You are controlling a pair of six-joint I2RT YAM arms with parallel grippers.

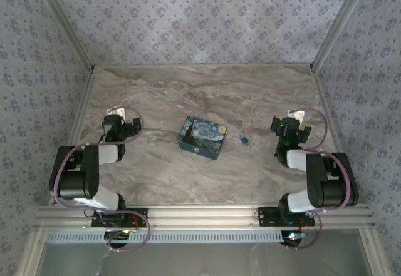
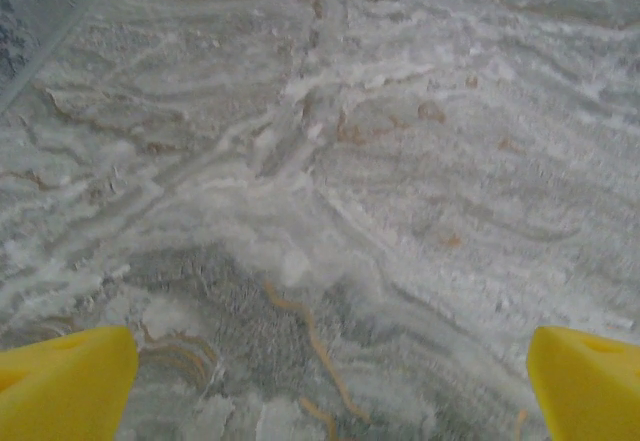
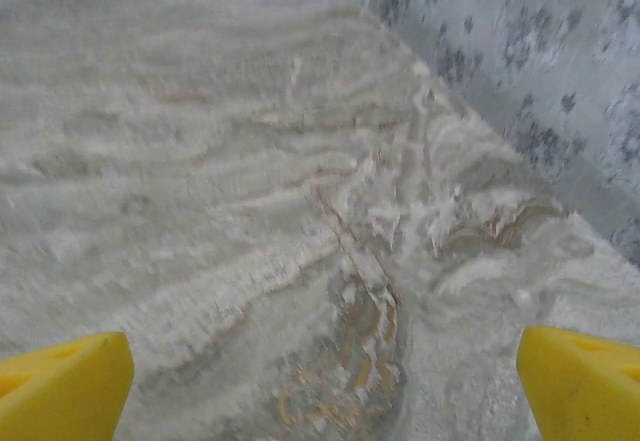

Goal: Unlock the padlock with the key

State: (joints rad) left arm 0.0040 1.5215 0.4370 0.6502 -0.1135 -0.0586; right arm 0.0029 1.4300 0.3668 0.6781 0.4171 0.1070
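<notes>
Left end effector (image 2: 330,386) and right end effector (image 3: 325,386) both gape wide, empty. What may be the key (image 1: 244,140) lies on the desk (image 1: 188,88) just beside the tin (image 1: 202,137), nearer the right arm, to its left.

The table (image 1: 188,94) is veined in grey-beige. The tin (image 1: 202,136) is painted with a swirling blue night sky. The left gripper (image 2: 325,381) and right gripper (image 3: 320,383) are tipped yellow.

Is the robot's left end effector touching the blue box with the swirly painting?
Apart. The top external view shows a strip of bare marble table between the left end effector and the blue tin.
</notes>
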